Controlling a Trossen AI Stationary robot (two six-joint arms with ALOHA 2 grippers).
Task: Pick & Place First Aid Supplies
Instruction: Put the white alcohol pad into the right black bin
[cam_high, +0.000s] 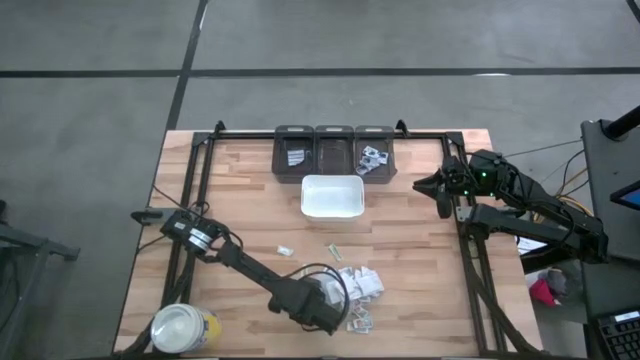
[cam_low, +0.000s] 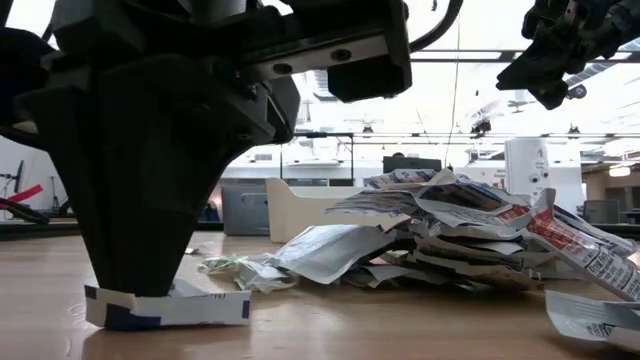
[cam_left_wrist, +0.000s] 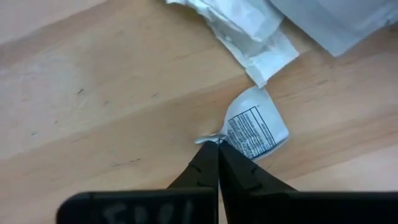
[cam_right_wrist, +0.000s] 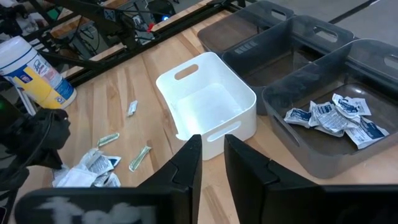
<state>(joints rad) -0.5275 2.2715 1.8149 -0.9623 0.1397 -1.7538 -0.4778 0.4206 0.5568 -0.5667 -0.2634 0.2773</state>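
While the left arm reaches low across the near part of the butcher-block table (cam_high: 420, 260), its elbow bent and its wrist tipped steeply down, the left gripper (cam_left_wrist: 218, 144) presses its tips to the wood with the jaws closed together, pinching the curled corner of a small white sachet (cam_left_wrist: 255, 129) printed with a boxed block of fine black text too small to read. From table height that same packet (cam_low: 170, 305) lies flat under the dark fingers, showing a blue patch along its edge. Just beside the gripper sits the pile of first aid supplies (cam_high: 358, 284), crumpled white packets with grey and red print, and a few strays lie a little farther out, among them two slim greenish sachets (cam_right_wrist: 140, 157). At the near left corner stands a yellow wipes canister (cam_high: 184, 327) with a white lid; its label writing cannot be read. Beyond the pile, near the middle, rests the white handled tray (cam_high: 332, 197), and touching its far side are three dark grey bins (cam_high: 333, 151) in a row, the right-hand one holding several white-and-blue packets (cam_right_wrist: 336, 116). The right gripper (cam_right_wrist: 212, 144) hangs raised by the table's right edge, well apart from the pile, its arm folded back, jaws parted narrowly and gripping nothing.
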